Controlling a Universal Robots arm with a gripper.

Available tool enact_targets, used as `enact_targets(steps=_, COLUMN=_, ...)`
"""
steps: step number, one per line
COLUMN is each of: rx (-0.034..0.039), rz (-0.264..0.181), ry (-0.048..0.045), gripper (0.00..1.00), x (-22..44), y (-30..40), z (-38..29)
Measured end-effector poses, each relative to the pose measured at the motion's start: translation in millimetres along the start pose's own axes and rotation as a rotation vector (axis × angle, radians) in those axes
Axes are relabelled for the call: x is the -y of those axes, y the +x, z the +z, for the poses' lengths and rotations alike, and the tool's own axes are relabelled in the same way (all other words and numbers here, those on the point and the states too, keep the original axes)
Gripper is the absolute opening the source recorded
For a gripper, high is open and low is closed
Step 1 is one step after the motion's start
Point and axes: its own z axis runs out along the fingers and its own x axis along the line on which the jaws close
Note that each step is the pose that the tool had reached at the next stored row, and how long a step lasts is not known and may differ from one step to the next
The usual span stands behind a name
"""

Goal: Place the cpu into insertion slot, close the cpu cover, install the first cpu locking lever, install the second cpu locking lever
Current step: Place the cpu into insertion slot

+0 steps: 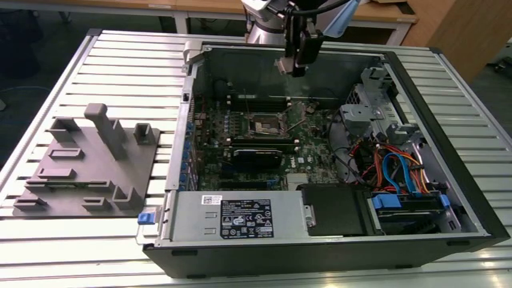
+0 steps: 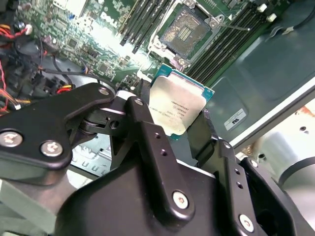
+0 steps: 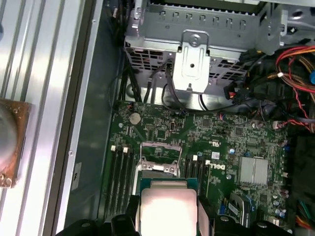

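The cpu (image 2: 179, 109), a flat square chip with a dull silver top and a green edge, is clamped between my gripper's black fingers (image 2: 147, 132). My gripper (image 1: 298, 65) hangs above the far side of the open computer case, shut on the chip. The insertion slot (image 2: 185, 31) lies below and apart from the chip on the green motherboard (image 3: 236, 142), and its dark contact field is bare. In the first wrist view the cpu (image 3: 167, 206) sits just short of the insertion slot (image 3: 158, 153). A silvery frame, the cpu cover (image 3: 158, 168), stands at the slot's near edge.
Long black memory slots (image 2: 224, 46) flank the socket on both sides. A metal drive cage (image 3: 197, 59) and bundles of coloured cables (image 1: 392, 165) fill the case toward the exterior view's right. A grey fixture block (image 1: 88, 162) lies on the slatted table at the exterior view's left.
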Motion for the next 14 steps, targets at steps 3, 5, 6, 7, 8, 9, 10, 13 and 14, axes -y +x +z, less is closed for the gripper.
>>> enact_targets(steps=3, rx=0.0013, rz=0.043, ry=0.0244, gripper=0.54, x=0.5, y=-0.1, z=5.6)
enact_targets(steps=5, rx=0.0014, rz=0.047, ry=0.0261, gripper=0.54, x=0.7, y=-0.2, z=8.4)
enact_targets(steps=6, rx=0.0015, rz=0.048, ry=0.0268, gripper=0.54, x=0.9, y=-0.2, z=10.2)
enact_targets(steps=7, rx=0.0018, rz=0.048, ry=0.0275, gripper=0.54, x=1.0, y=-0.2, z=11.9)
enact_targets(steps=8, rx=0.0019, rz=0.049, ry=0.0282, gripper=0.54, x=1.3, y=-0.2, z=13.7)
enact_targets(steps=9, rx=0.002, rz=0.051, ry=0.0301, gripper=0.54, x=1.6, y=-0.3, z=15.4)
enact_targets(steps=10, rx=0.0021, rz=0.053, ry=0.0327, gripper=0.54, x=2.0, y=-0.3, z=16.9)
enact_targets(steps=13, rx=0.002, rz=0.06, ry=0.04, gripper=0.54, x=2.9, y=-0.3, z=21.6)
enact_targets(steps=14, rx=0.0019, rz=0.062, ry=0.0415, gripper=0.54, x=3.1, y=-0.3, z=23.0)
